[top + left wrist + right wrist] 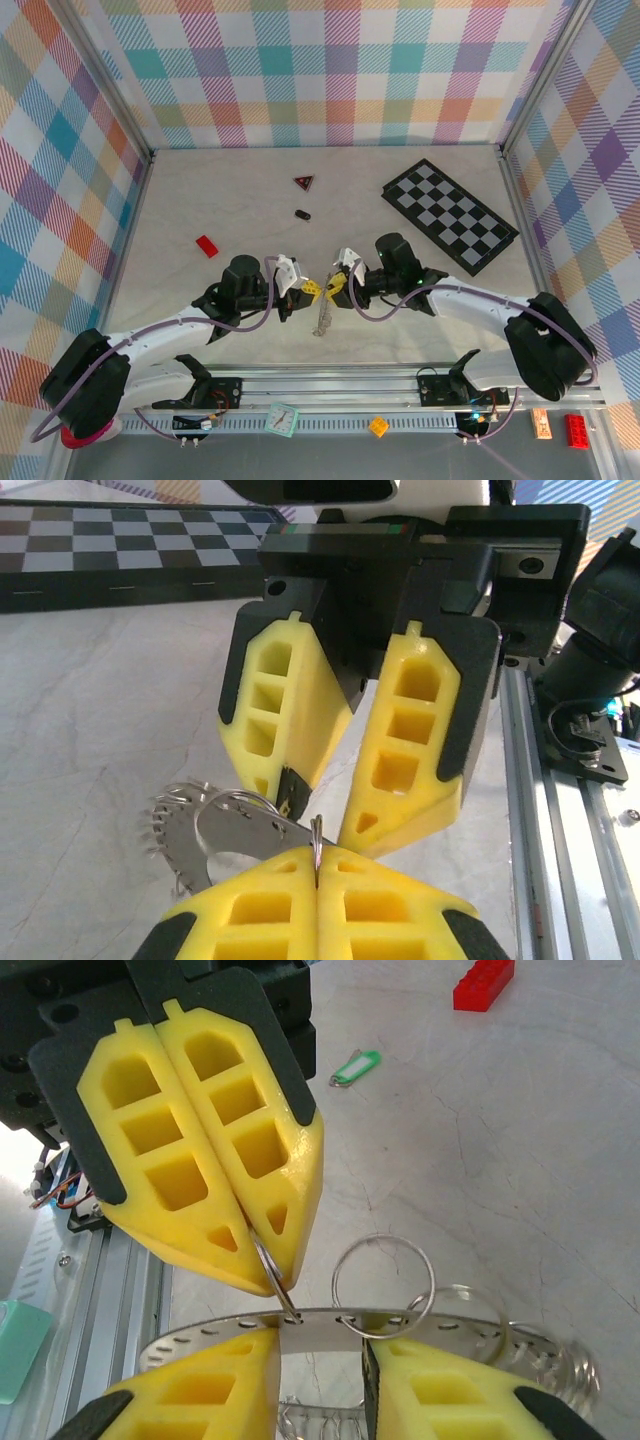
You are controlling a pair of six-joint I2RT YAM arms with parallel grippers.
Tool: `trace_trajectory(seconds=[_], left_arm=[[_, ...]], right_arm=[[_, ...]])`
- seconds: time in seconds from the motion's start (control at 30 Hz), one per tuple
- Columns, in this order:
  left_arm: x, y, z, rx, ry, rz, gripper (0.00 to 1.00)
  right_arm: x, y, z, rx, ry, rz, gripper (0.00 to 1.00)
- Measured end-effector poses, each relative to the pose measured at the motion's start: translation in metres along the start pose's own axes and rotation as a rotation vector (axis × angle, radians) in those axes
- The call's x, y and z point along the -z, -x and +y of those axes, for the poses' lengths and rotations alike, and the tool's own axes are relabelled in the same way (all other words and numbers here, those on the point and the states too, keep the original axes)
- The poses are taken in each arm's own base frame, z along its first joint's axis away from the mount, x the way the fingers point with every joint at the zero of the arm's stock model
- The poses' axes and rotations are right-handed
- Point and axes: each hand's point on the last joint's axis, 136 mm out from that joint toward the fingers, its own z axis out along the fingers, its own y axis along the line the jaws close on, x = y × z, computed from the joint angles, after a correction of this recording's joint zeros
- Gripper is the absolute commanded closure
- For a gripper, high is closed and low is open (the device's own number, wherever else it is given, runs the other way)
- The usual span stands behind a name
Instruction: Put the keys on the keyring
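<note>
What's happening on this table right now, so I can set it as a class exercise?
The left gripper is shut on a thin wire ring. The right gripper faces it, jaws apart at the flat holed strip of the keyring. Small wire loops form a toothed fringe along its edge.

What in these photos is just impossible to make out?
Top view: the wire loops are too small to count.
Left wrist view: the left gripper hides the lower part of the keyring.
Right wrist view: the right gripper and the bottom edge cut off the keyring's underside; its right end is blurred.
</note>
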Motion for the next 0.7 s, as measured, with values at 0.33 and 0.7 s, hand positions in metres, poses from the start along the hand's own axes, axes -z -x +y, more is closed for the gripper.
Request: trace_trajectory(seconds=[0.33,0.7], left_arm=[[0.0010,0.0030,0.0027,-0.006,0.019,-0.009,1.00],[-0.0012,0.0042,0.0035,0.007,0.018,-0.068,1.00]], right_arm=[[-0.0048,0.0063,0.0031,0.010,0.022,-0.018,0.68],[-0.0046,0.0059,0.0000,0.060,-0.007,-0.091,0.73]])
